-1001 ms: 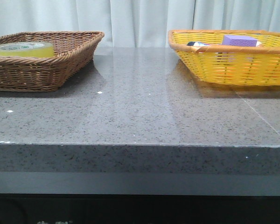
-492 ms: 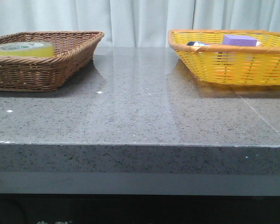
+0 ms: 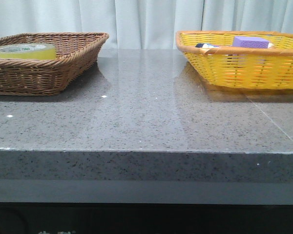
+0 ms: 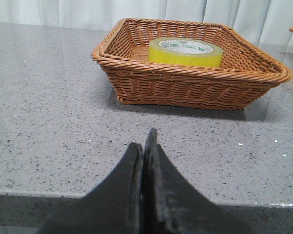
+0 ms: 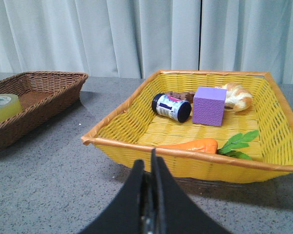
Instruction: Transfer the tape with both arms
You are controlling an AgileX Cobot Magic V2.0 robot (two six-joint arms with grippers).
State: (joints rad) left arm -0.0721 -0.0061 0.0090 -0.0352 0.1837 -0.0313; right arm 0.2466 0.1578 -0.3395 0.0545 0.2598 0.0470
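yellow tape (image 3: 23,50) lies flat inside the brown wicker basket (image 3: 63,68), exactly where it lay a second ago; nothing on the grey stone table (image 3: 146,117) has shifted since. across the table from that basket, the yellow basket (image 3: 244,68) holds a purple block (image 3: 251,42) and a dark bottle (image 5: 171,107). the left gripper (image 4: 142,156) has its fingers pressed together, holding nothing. the right gripper (image 5: 147,175) is likewise closed and empty.
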